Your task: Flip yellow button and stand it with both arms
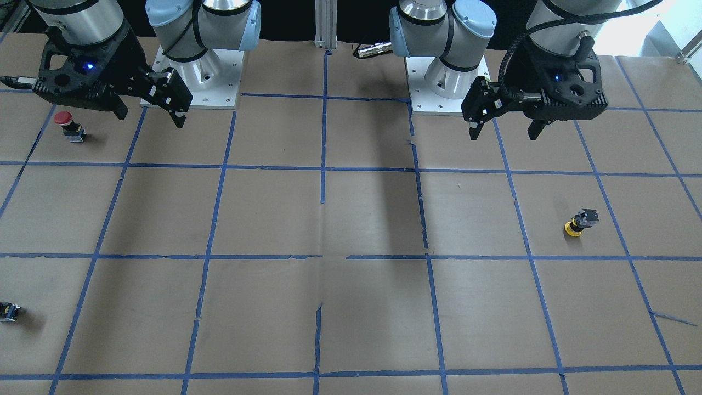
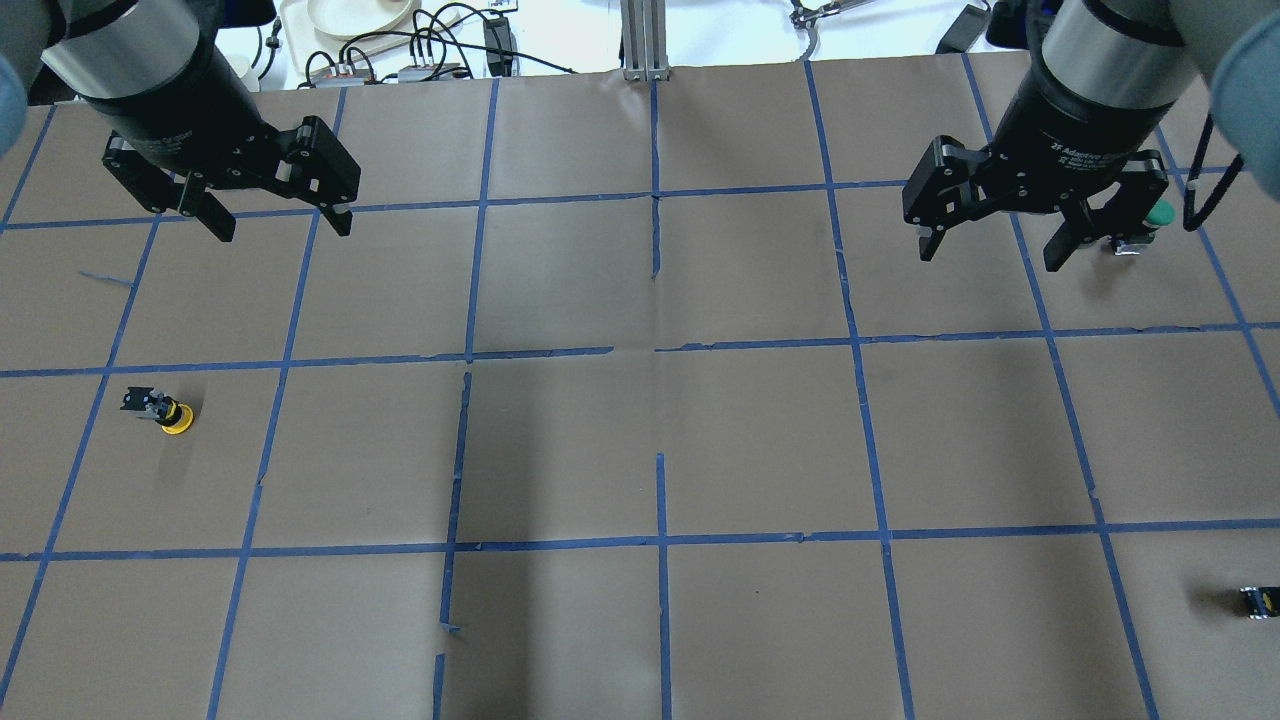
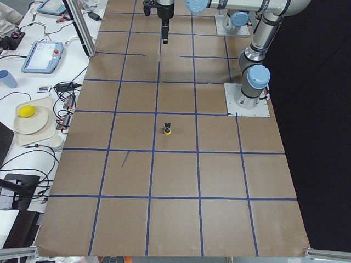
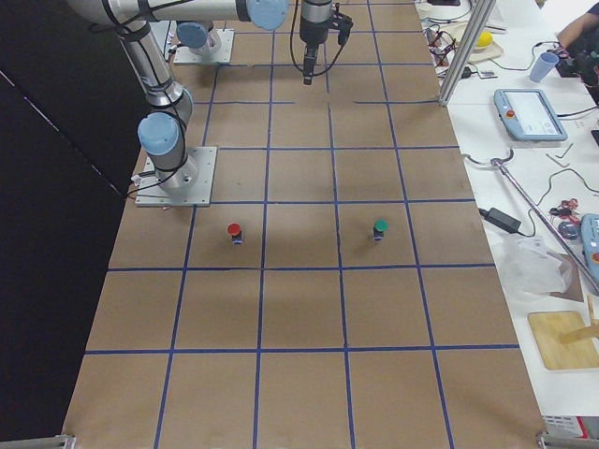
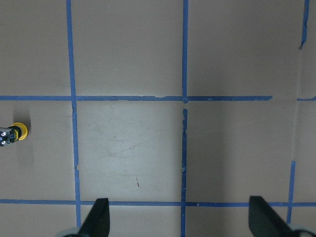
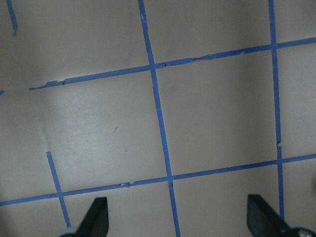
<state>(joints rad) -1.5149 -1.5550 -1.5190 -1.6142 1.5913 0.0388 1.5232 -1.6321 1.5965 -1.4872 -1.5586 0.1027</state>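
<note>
Yellow button (image 2: 165, 410) (cap down) well apart from left pincer (image 2: 284, 230).

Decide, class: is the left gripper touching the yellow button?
Apart. In the overhead view the left gripper hangs open and empty, and a wide stretch of bare table separates it from the yellow button.

Brown paper-covered table (image 2: 560, 450) (blue tape grid (image 2: 661, 600)), white bench (image 3: 22, 82).
</note>
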